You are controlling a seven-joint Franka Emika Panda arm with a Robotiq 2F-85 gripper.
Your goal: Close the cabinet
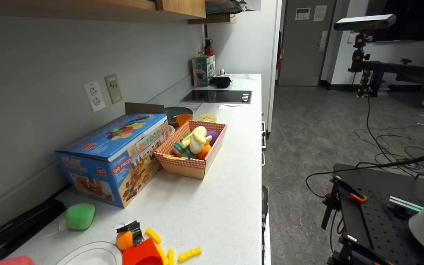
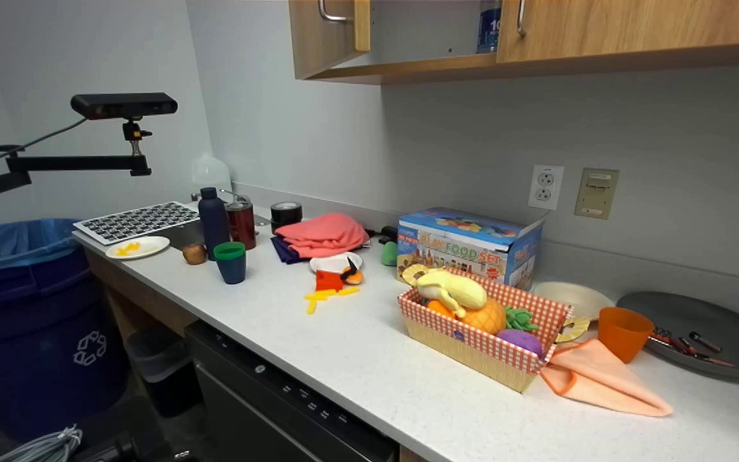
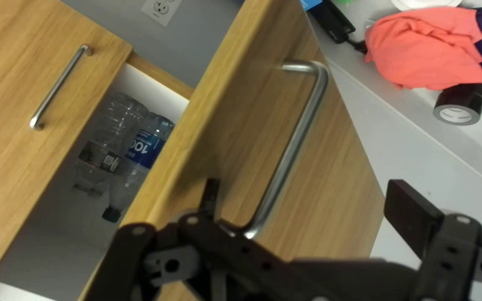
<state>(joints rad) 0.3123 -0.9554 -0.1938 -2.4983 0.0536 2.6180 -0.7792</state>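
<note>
Cabinet (image 2: pixel 536 40): on the wall (image 2: pixel 459 141) above the table (image 2: pixel 344 346), standing open.
Left door (image 2: pixel 326 46): swung outward; the right door (image 2: pixel 639 29) lies flush.
Handle (image 3: pixel 289 154): metal, on the left door's face.
Bottles (image 3: pixel 144 144): clear plastic, inside the cabinet.
Claw (image 3: pixel 306 191): spread wide in the wrist view; one finger (image 3: pixel 211 194) is near an end of the handle, contact I cannot tell, the other farther right, past the door's edge.
Box (image 2: pixel 453 253): on the table, near the wall.
Basket (image 2: pixel 453 346): beside the box, holding toy food (image 2: pixel 485 314).
Cloth (image 2: pixel 328 236): left of the box in an exterior view.
</note>
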